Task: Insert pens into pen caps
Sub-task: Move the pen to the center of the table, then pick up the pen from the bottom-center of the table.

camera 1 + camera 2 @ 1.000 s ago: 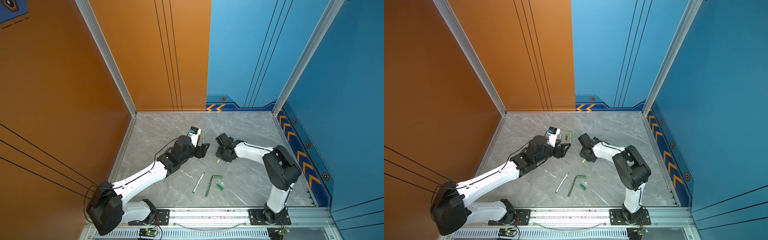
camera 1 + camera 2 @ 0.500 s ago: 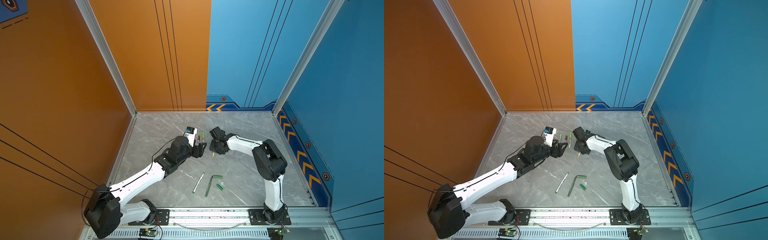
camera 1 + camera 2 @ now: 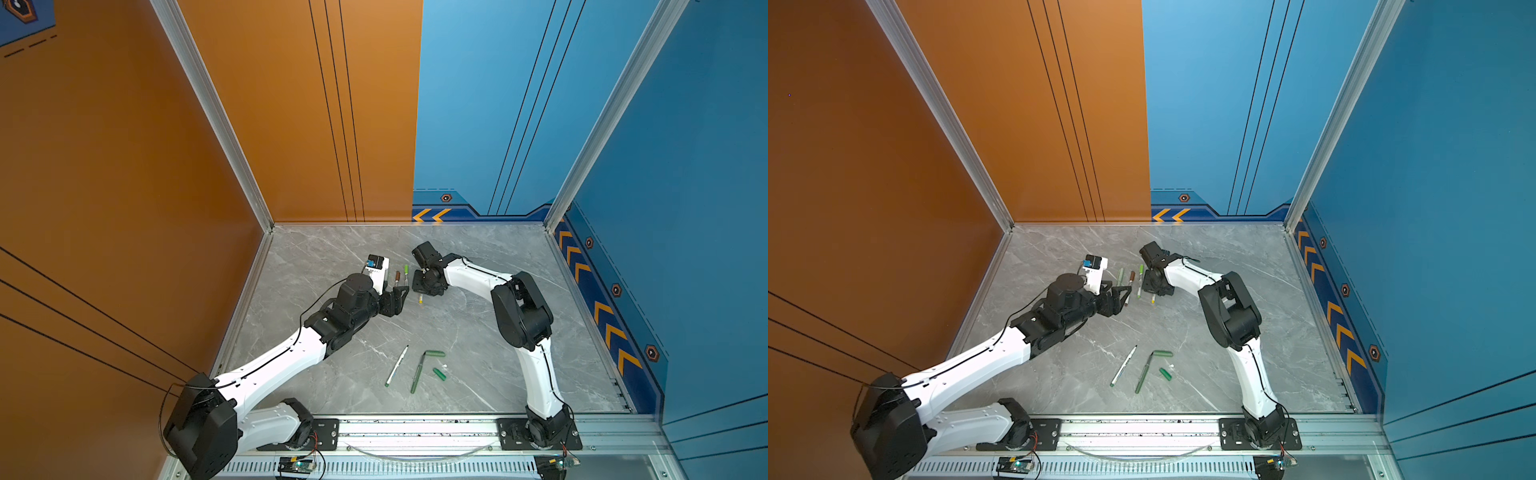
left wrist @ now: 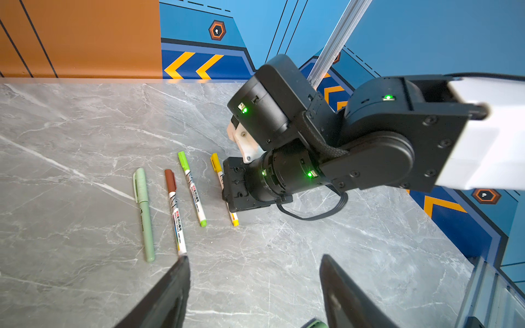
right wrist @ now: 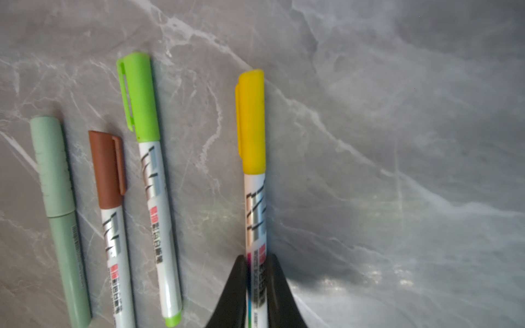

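The right arm [image 3: 523,316] rises from its base on the front rail, folds at a high elbow and stretches its white forearm toward the middle of the grey marble tabletop [image 3: 478,332]. Its wrist bends down so the right end effector [image 5: 257,262] points at the surface. Its black fingers [image 5: 235,284] are clamped on the white barrel of the yellow-capped white marker pen [image 5: 252,170]. That pen lies along the tabletop at the end of a row of capped pens nearest the right arm; whether it is lifted clear cannot be told. Beside it, apart, lie the light-green-capped white marker pen [image 4: 191,188], the brown-capped white marker pen [image 4: 175,210] and the all sage-green pen [image 4: 144,215].

The left arm [image 3: 282,365] reaches diagonally from its base toward the same row. The left end effector [image 4: 254,267] hovers with jaws apart and nothing between them, high above the tabletop.

Nearer the rail, well apart from both arms, lie a white pen with a dark green end [image 3: 397,365] and an all dark green pen [image 3: 417,374]. One dark green stubby cap [image 3: 434,353] touches that pen's far end at an angle, and a second dark green cap [image 3: 439,373] lies just beside it.
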Controlling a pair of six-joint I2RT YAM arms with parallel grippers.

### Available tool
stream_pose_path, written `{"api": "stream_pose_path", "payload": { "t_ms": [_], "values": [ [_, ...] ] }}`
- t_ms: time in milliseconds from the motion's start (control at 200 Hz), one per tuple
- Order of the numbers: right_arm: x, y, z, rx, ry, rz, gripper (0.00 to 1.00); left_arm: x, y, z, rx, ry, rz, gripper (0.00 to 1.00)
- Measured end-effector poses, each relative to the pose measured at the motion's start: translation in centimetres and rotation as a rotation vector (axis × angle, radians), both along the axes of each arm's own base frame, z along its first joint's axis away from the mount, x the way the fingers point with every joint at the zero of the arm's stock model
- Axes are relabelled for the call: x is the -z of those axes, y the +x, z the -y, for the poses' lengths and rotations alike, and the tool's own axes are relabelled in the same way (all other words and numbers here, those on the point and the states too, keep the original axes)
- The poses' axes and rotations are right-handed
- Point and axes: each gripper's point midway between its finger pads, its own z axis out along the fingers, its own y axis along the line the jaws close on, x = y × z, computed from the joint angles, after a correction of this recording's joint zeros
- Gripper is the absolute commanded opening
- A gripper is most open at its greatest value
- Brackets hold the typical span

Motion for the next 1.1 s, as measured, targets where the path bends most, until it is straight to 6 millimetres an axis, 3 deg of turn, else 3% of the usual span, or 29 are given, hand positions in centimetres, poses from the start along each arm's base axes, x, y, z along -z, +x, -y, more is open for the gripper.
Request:
{"api": "stream_pose_path", "payload": {
  "t_ms": [230, 410, 536, 601, 701, 806, 886, 981, 1101],
  "values": [
    [-0.1, 0.6, -0.4, -0.025, 0.019, -0.01, 0.26, 0.1, 0.2, -0.6, -0.018, 0.002, -0.011, 0.72],
    [-0.7, 0.5, -0.6, -0.053, 0.043, -0.013, 0.43, 0.6, -0.2, -1.0, -0.024, 0.011, -0.04, 0.71],
    [-1.2, -0.6, 0.9, -0.055, 0.033, -0.05, 0.49, 1.5, -0.8, -1.3, -0.026, 0.032, -0.084, 0.71],
    [-2.6, -1.5, 1.7, -0.053, 0.031, -0.054, 0.5, 2.2, -1.4, -1.3, -0.018, 0.05, -0.112, 0.71],
    [-7.0, -2.7, 2.4, -0.058, 0.061, 0.004, 0.51, 3.6, -3.0, -0.8, 0.013, 0.097, -0.163, 0.71],
    [-12.9, -4.8, 2.7, -0.081, 0.116, 0.109, 0.51, 5.5, -5.5, 0.1, 0.055, 0.165, -0.23, 0.69],
    [-15.5, -7.2, 3.2, -0.102, 0.139, 0.164, 0.51, 6.9, -7.6, 0.8, 0.085, 0.216, -0.278, 0.68],
    [-15.7, -10.3, 3.9, -0.125, 0.134, 0.17, 0.51, 8.9, -9.8, 1.6, 0.117, 0.287, -0.329, 0.67],
    [-13.1, -13.7, 5.4, -0.144, 0.099, 0.114, 0.5, 11.6, -12.5, 2.5, 0.157, 0.392, -0.376, 0.66]
  ]
}}
